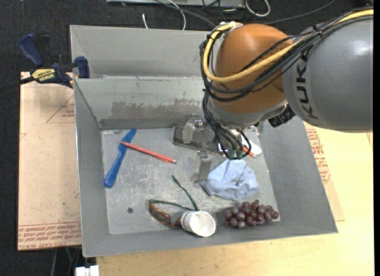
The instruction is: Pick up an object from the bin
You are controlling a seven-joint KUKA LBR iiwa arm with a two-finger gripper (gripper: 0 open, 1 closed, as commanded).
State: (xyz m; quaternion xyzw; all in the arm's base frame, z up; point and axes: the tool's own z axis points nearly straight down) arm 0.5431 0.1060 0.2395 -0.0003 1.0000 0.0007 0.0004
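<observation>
Beneath the orange cover [249, 61], the half-hidden gripper [203, 175] stands beside a blue cloth [236, 180] on the scuffed bin floor [142, 177], grip unreadable

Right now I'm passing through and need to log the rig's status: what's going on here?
A robot arm reaches into the grey bin from the right. Its gripper sits low near the middle, at the left edge of a crumpled light-blue cloth. Grapes, a white cup and sunglasses lie nearer the camera; a red stick and blue tool lie left.

Pale blue crumpled cloth [234, 180] (a loose bundle) on the bin [142, 180] floor, just beside purple grapes [249, 213]
</observation>
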